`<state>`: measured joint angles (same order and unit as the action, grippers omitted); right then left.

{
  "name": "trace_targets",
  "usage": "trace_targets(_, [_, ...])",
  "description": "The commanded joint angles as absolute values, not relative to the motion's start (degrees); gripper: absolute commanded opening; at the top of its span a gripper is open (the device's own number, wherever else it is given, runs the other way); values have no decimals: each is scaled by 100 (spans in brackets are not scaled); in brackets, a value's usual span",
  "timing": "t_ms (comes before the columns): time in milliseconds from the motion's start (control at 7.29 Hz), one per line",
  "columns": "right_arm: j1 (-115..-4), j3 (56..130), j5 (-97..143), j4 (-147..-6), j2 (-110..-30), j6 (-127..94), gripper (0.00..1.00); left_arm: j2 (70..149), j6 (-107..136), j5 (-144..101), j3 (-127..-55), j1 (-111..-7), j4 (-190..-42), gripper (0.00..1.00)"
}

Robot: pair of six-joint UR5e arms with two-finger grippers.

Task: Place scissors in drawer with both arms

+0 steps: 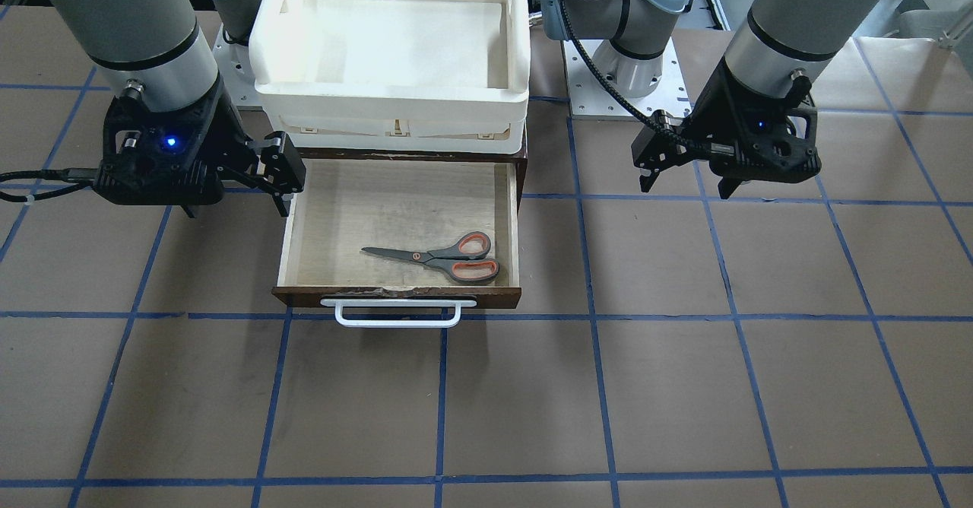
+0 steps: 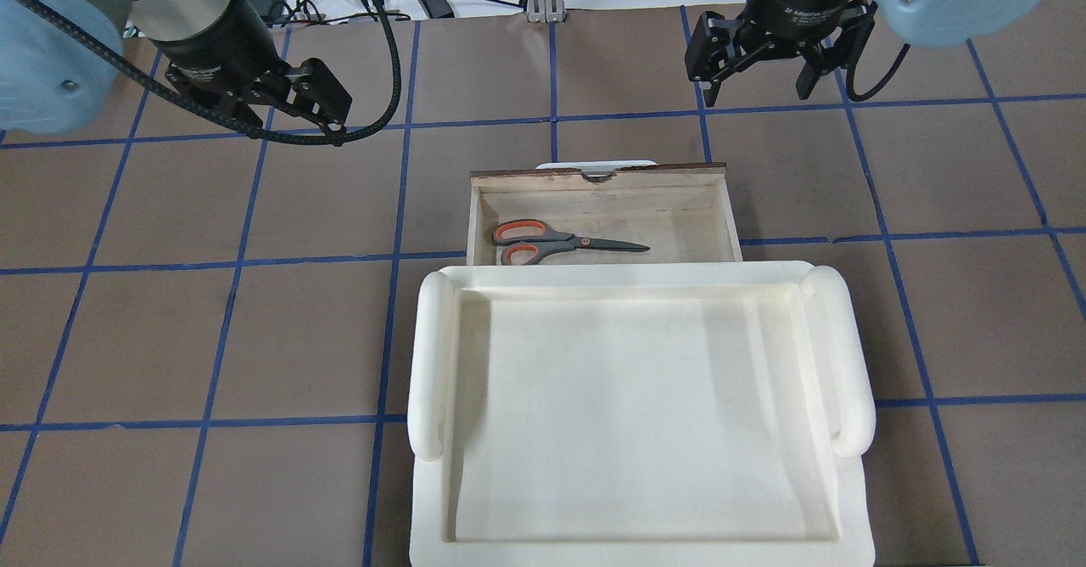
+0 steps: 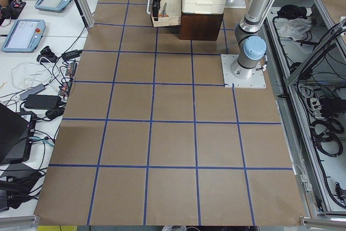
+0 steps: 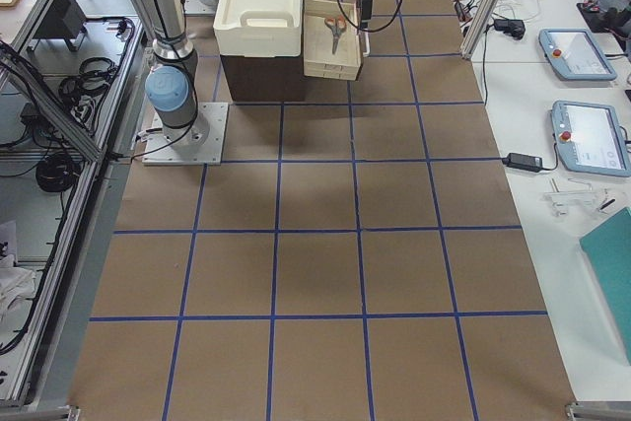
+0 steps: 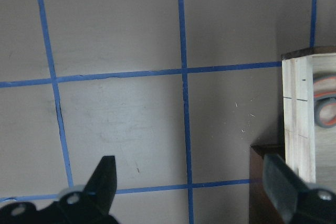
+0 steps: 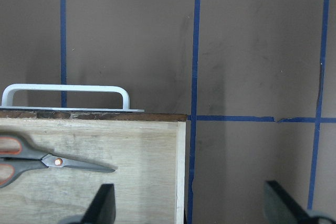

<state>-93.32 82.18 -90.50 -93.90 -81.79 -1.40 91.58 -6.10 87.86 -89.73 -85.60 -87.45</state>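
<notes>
While the left gripper (image 1: 686,182) hangs above the worktop (image 2: 212,338) to the left of the drawer (image 2: 728,210), its jaws spread wide and holding nothing, the scissors (image 2: 560,243) lie flat inside the open drawer. Their orange-lined handles are near the left wall and the blades point right. A cream-white tray-box (image 2: 428,355) sits above the drawer's rear. The right gripper (image 2: 757,93) hangs off to the drawer's right, its jaws likewise wide apart and holding nothing.

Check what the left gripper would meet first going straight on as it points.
Probably the brown paper-covered table with blue tape lines; the dark-brown wooden drawer sits off to one side. Depth is unclear.
</notes>
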Motion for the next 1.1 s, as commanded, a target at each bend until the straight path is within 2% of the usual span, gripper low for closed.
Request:
trace_targets(0, [-9325, 8218, -9053, -9352, -8183, -132, 100, 8966, -457, 8824, -9166, -8552, -8798, 100])
trace_targets(960, [-9308, 8218, -9044, -9386, -8174, -176, 100, 8947, -466, 8842, -9264, -8534, -8736, 100])
